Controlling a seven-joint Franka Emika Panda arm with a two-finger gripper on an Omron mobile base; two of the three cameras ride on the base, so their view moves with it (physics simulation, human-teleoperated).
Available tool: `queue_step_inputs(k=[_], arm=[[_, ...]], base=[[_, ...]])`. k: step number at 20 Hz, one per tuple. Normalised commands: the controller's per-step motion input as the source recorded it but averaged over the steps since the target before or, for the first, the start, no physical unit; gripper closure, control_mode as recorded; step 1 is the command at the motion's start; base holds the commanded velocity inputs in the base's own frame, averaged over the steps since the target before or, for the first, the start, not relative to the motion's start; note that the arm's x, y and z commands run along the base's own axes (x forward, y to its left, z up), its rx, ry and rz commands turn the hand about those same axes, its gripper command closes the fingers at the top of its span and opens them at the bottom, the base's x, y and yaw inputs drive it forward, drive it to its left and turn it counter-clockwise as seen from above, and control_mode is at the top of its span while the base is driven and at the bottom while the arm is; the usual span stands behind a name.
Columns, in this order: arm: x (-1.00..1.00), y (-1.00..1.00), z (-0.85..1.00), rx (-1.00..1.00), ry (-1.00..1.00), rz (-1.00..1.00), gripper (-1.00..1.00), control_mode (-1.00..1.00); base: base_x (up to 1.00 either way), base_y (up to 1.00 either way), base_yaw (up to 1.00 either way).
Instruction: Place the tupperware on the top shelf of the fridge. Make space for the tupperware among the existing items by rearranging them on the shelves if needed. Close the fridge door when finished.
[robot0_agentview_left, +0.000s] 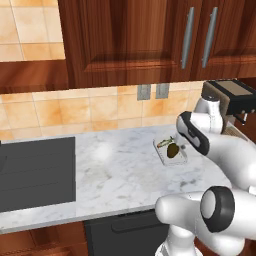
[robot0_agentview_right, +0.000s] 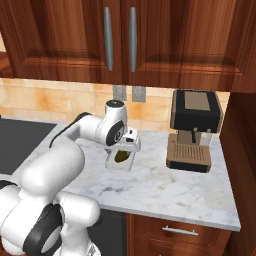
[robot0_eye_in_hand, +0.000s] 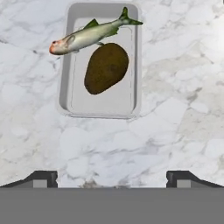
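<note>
The gripper (robot0_eye_in_hand: 111, 177) hangs over the counter (robot0_eye_in_hand: 175, 109) with its jaws spread wide, holding nothing. Just beyond it the tupperware (robot0_eye_in_hand: 101, 107) sits flat on the marble, a brown lump (robot0_eye_in_hand: 106, 68) inside and a fish (robot0_eye_in_hand: 89, 35) lying across its far end. A coffee machine (robot0_agentview_right: 194, 131) stands well to the tupperware's right.

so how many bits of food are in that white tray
2: a greenish fish lying across the far end of the tray, head poking over its rim, and a brown lump in the middle. Nothing seems hidden.
</note>
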Motion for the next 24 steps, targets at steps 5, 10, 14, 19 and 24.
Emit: queue_step_inputs(k=[5, 10, 14, 19, 24], arm=[[0.26, -0.38, -0.52, 0.0, 0.01, 0.0, -1.0, -1.0], [0.3, -0.33, -0.28, 0.01, 0.0, 0.0, -1.0, -1.0], [0.42, -0.22, -0.15, 0.05, 0.0, 0.0, -1.0, -1.0], [0.38, -0.01, -0.22, 0.01, 0.0, 0.0, -1.0, -1.0], [0.36, 0.0, -0.3, 0.0, 0.0, 0.0, -1.0, -1.0]], base=[[0.0, 0.0, 0.0], [0.0, 0.0, 0.0], [0.0, 0.0, 0.0], [0.0, 0.0, 0.0], [0.0, 0.0, 0.0]])
